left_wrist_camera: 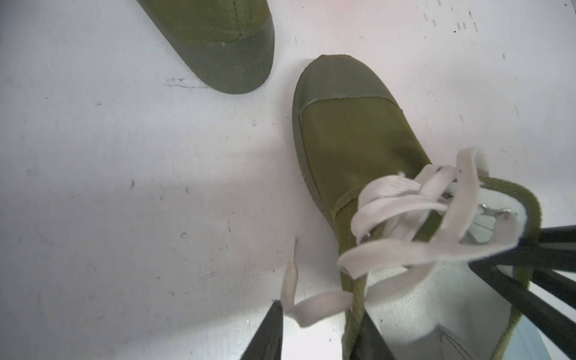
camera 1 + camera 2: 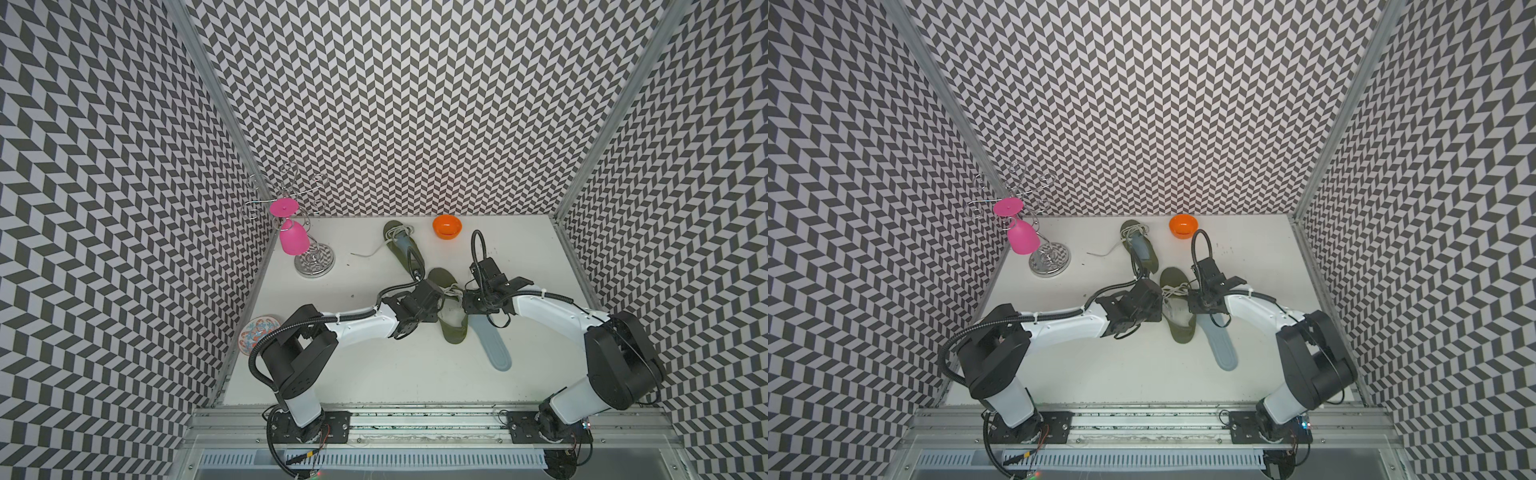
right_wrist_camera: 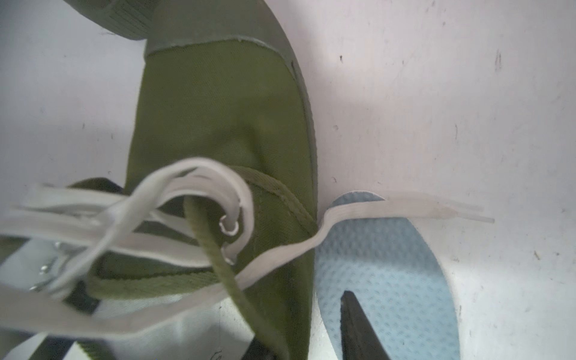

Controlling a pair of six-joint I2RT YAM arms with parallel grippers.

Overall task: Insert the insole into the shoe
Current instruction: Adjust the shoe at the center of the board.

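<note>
Olive shoe (image 2: 453, 330) sits mid-frame in both top views, laces loose, both arms meeting over it. Left gripper (image 1: 321, 308) has its 2 fingers either side of the shoe's side wall. Right gripper (image 2: 464, 306) does the same on the opposite wall. Can't tell if either's actually clamped. Blue insole (image 2: 494, 345) lies flat on the bench (image 2: 374, 365), just right of the shoe.

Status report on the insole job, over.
Left gripper, right gripper astride near shoe's walls, grip unclear. Insole flat on table beside it. Laces loose across opening.
</note>
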